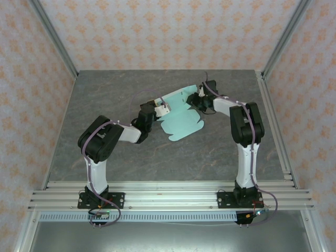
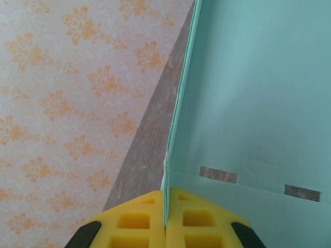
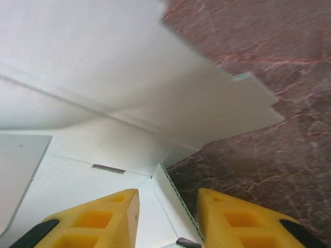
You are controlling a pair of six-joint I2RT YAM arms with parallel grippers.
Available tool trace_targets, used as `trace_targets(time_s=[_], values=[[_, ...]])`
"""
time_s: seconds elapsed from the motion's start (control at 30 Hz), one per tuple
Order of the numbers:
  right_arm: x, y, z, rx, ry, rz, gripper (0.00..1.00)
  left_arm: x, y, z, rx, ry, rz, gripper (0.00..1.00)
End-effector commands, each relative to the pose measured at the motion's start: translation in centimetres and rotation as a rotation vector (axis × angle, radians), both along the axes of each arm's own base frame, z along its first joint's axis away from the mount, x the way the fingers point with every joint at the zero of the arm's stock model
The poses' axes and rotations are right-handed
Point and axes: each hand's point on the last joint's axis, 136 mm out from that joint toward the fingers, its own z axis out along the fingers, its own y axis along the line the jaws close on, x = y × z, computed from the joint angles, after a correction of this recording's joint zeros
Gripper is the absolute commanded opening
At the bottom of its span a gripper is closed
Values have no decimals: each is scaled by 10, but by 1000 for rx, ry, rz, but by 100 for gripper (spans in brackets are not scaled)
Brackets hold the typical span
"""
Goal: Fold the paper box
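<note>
Got the left gripper (image 2: pixel 166 206) clenched on a raised flap of the paper box (image 1: pixel 182 122), which sits around the middle of the bench (image 1: pixel 105 100), a bit toward the far edge. I reckon that pinch stops the sheet sliding while the other side gets worked. The right gripper (image 3: pixel 168 196) has its jaws apart, straddling a thin flap edge without gripping it, probably lined up to fold it.

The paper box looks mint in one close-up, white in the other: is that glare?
Probably not. Left wrist: box evenly lit, mint, sharp. Right wrist: box white with soft shadows at creases, slightly blurred near the lens; a thin green edge suggests its other face.
</note>
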Motion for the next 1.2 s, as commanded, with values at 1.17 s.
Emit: trace_targets(time_s=[1.17], values=[[-25,47,32,-2,-115,103,29,4,-5,-1,-7,1,28,0]])
